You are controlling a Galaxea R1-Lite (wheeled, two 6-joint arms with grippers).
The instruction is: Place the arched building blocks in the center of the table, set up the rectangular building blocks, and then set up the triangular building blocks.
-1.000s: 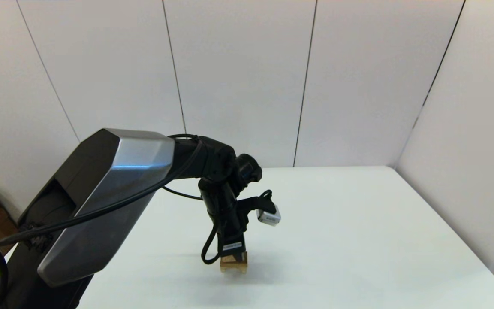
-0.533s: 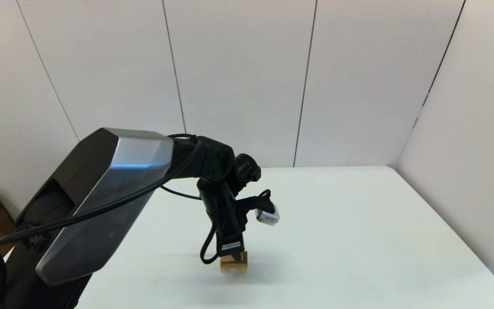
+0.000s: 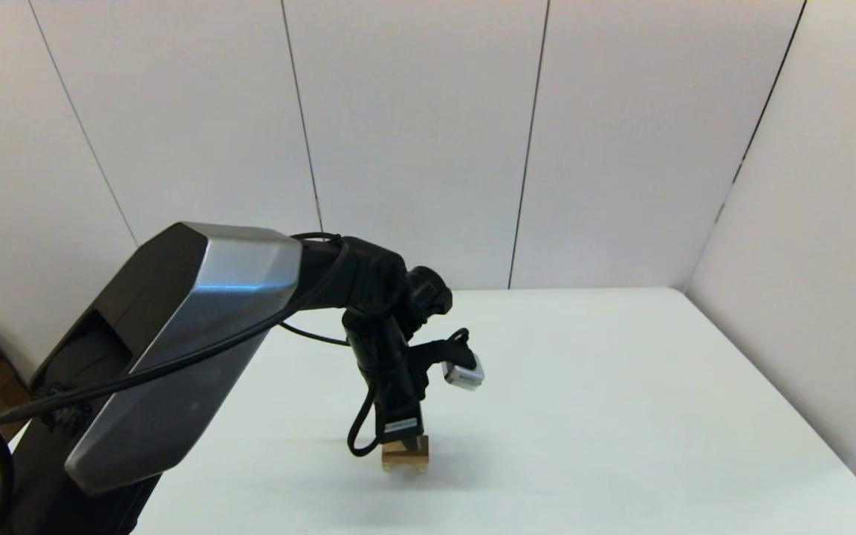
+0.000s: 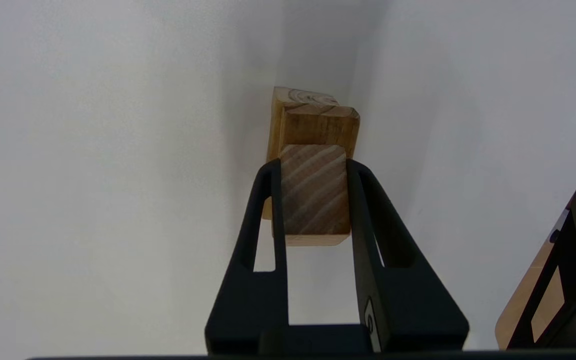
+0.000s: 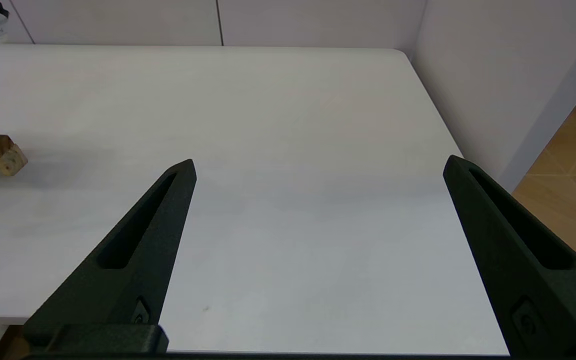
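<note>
Head view: low and centre in the frame, the left gripper point(image 3: 404, 440) points straight down at a stack of blocks on the table point(image 3: 621, 416).

Left wrist view: its fingers point(image 4: 268, 200) clamp the triangular block point(image 4: 314, 189), which sits above the rectangular block point(image 4: 320, 127) and the arched block point(image 4: 288, 97).

Right wrist view: the right gripper point(image 5: 318, 167) is spread wide over bare tabletop; the stack lies at the left edge.

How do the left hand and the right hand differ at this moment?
The left hand is shut on the striped wedge, low over the other blocks; the right hand is open and holds nothing. The left works at the table's middle; the right hangs at its near edge. Both have long black fingers.
</note>
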